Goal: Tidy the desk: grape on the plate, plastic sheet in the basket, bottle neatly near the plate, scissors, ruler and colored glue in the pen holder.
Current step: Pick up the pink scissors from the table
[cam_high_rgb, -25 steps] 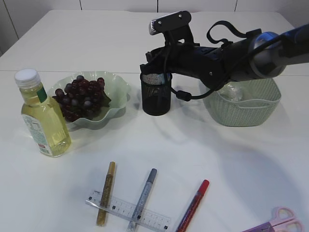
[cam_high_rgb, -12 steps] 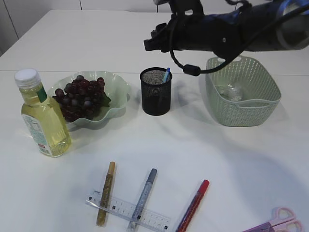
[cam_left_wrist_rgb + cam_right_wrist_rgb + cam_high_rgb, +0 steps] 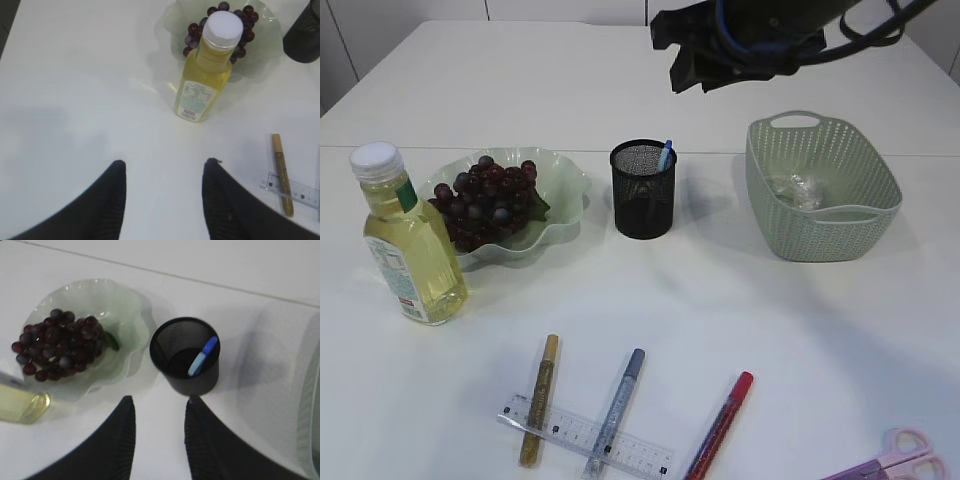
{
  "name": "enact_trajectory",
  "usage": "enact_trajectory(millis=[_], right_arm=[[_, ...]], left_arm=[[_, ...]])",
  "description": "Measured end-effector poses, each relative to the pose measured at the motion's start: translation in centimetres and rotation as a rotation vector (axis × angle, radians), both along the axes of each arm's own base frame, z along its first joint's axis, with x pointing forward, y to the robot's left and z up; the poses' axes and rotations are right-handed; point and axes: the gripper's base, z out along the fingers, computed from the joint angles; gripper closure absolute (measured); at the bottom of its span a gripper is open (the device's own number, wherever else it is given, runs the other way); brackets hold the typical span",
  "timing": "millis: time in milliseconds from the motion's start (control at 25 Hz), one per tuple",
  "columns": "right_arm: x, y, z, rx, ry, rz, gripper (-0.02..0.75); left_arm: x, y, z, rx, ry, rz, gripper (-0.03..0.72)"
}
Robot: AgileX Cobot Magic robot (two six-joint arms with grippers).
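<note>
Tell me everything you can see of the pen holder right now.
The pen holder is a black cylinder that looks like wire mesh, open at the top, standing upright on the white table between the plate of grapes and the green basket, touching neither. One blue glue pen leans inside against the rim, its tip sticking out above it. No end effector touches the holder.

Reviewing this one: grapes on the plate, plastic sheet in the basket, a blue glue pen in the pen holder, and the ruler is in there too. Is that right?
Not quite. The ruler is not in the pen holder; the exterior view shows it lying on the table under the gold and silver glue pens. The grapes, plastic sheet and blue glue pen are as you said.
</note>
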Motion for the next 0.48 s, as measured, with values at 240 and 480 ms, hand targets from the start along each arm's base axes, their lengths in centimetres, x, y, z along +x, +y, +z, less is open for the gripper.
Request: enact_trajectory(millis=[240, 480], right_arm=[[-3.4, -0.5, 2.7, 0.014, 0.194, 0.054, 0.462], [-5.8, -0.8, 2.1, -0.043, 0.447, 0.122, 0.467]], left_arm=[[0.0, 0.2, 0.0, 0.029, -0.003, 0.000, 0.326], [0.0, 0.1, 0.0, 0.041, 0.006, -0.017, 0.326]])
